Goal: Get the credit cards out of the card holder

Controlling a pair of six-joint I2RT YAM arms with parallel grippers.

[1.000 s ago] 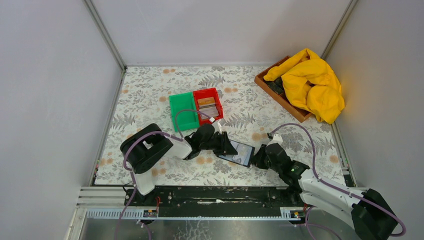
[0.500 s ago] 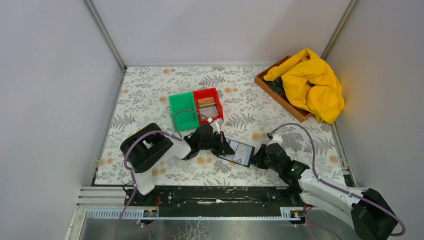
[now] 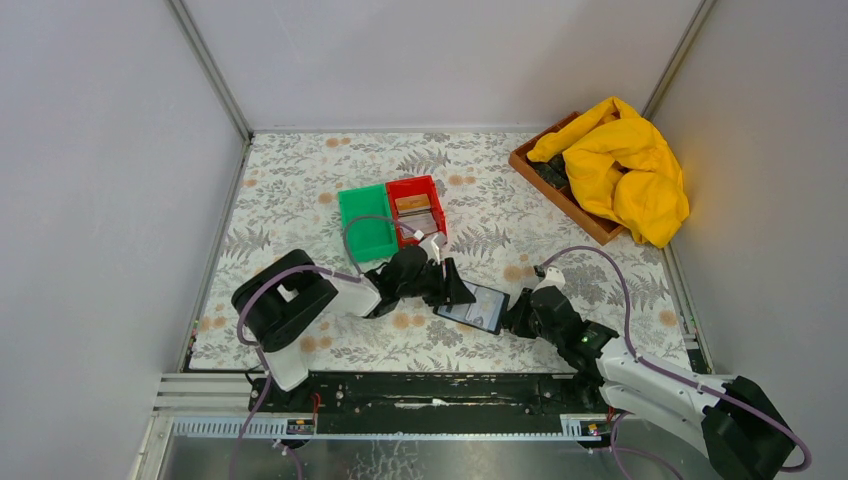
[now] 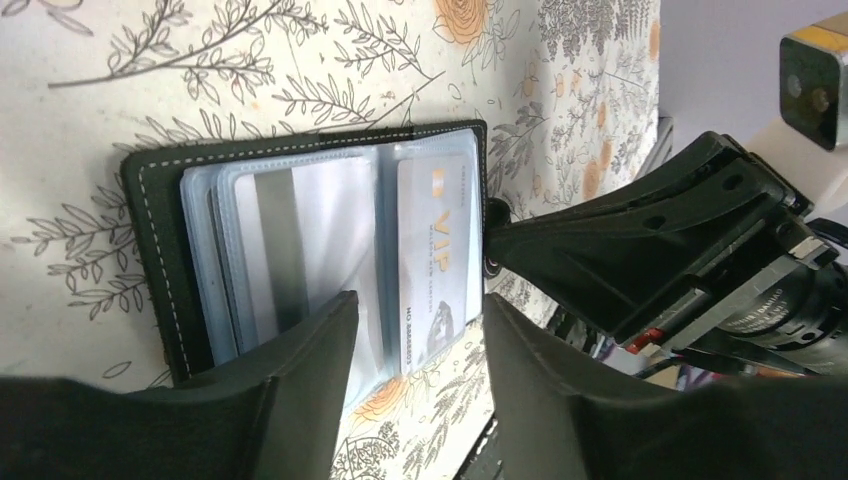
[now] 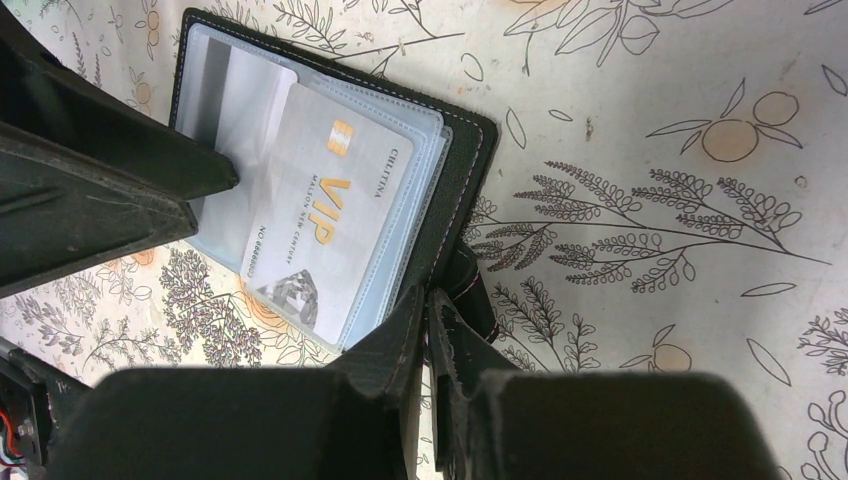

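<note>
Left pincer (image 4: 415, 370) spread over the open card holder (image 4: 300, 240), lying on the counter (image 3: 300, 190) at 5 o'clock from the red bin (image 3: 410, 183), right pincer (image 5: 430, 330) pinching its cover edge; we judge the job partway: VIP card (image 4: 435, 250) not yet drawn out, other cards (image 3: 416, 212) apparently still in the holder.

You will note your left arm's elbow housing (image 3: 287, 305) has swung slightly farther from the card holder (image 3: 478, 306), toward the desk's (image 3: 300, 190) left side. The purple cable loop (image 3: 352, 232) behind the left hand (image 3: 461, 291) has shifted with it. The hand itself has moved only marginally at the holder's left edge.
</note>
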